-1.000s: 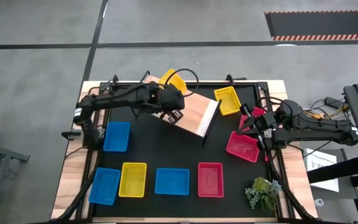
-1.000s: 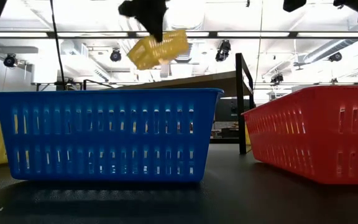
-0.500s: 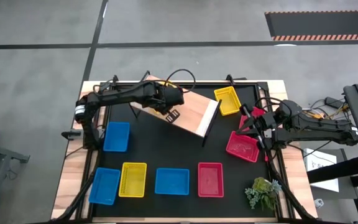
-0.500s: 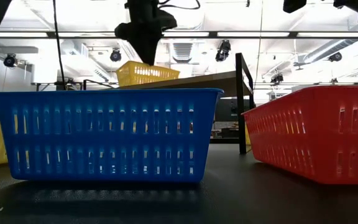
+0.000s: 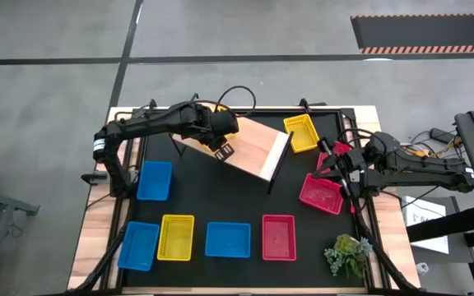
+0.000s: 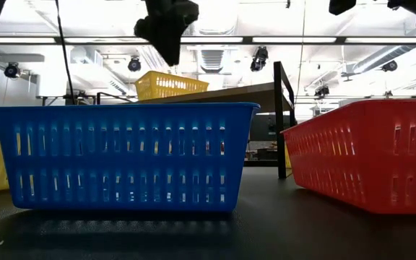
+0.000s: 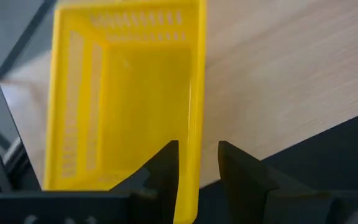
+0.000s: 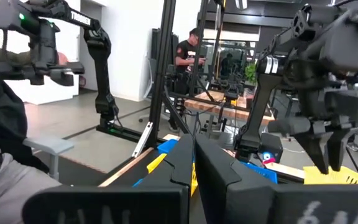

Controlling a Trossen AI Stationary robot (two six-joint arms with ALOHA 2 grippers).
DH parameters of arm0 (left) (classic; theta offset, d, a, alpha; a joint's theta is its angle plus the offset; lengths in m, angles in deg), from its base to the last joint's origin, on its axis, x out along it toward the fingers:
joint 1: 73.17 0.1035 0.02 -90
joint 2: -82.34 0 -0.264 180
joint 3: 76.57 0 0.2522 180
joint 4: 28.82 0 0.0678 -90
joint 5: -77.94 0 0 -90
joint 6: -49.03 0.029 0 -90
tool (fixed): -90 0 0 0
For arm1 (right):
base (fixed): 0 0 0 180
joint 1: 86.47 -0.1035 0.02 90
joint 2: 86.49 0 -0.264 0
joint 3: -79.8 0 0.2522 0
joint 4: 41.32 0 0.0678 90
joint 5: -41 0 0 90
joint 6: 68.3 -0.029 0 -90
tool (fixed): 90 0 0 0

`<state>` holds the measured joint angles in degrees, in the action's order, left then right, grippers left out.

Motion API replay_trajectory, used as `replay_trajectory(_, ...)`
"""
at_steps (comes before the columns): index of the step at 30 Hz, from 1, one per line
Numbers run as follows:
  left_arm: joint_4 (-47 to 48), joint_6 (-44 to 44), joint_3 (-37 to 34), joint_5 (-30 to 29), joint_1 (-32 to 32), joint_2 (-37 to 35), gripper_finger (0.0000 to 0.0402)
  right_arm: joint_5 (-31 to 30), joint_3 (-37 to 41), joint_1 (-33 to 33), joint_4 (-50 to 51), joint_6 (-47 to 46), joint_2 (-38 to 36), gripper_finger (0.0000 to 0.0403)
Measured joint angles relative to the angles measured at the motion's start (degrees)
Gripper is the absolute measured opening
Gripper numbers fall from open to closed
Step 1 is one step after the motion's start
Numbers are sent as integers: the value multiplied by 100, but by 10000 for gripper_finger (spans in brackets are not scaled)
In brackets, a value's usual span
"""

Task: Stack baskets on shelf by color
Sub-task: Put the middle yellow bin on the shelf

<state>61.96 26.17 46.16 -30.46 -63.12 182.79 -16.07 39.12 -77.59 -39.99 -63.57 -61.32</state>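
A yellow basket (image 7: 123, 93) stands level on the light wooden shelf (image 5: 253, 148), at the shelf's far left end; the low view shows the basket (image 6: 168, 85) on the plank. In the high view my left arm hides it. My left gripper (image 7: 197, 168) hangs above it, pointing steeply down and open, both fingertips above the basket's rim. My right gripper (image 8: 194, 155) is shut on nothing and raised at the table's right side, over a red basket (image 5: 333, 153). My left gripper is above the basket's long wall (image 7: 191, 149), near one end. A gap shows between the outer finger (image 7: 235, 171) and the wall. The inner finger (image 7: 163, 165) does not touch the wall. The basket rests on the shelf.
On the black table top lie a yellow basket (image 5: 301, 132) at the far right, red baskets (image 5: 321, 193) (image 5: 279, 237), blue baskets (image 5: 154, 180) (image 5: 138, 245) (image 5: 227, 239) and a yellow one (image 5: 176, 237). A small plant (image 5: 348, 255) sits at the near right corner.
My left gripper has carried the tilted yellow basket toward the table's far left and down onto the shelf's end. It then opened and let go. The basket now stands level on the plank. My right arm has kept still.
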Motion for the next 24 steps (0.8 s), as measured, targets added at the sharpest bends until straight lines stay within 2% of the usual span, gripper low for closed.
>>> replay_trajectory(8,-1836,1244,28,813,-288,26,95,-2,-2,0,-15,44,0,9)
replay_trajectory(13,-2020,1918,9,830,-382,390,92,-2,-2,1,-13,42,0,9)
replay_trajectory(15,-1855,2274,6,705,-408,570,79,-4,-2,0,-13,42,0,9)
replay_trajectory(19,-1417,2723,7,-12,-423,826,13,-13,-2,1,-9,33,0,9)
replay_trajectory(22,-1176,2943,6,-168,-358,946,5,-110,-2,1,-7,27,0,9)
replay_trajectory(24,-1187,2967,6,-490,-331,1009,2,-216,-2,1,-3,29,2,9)
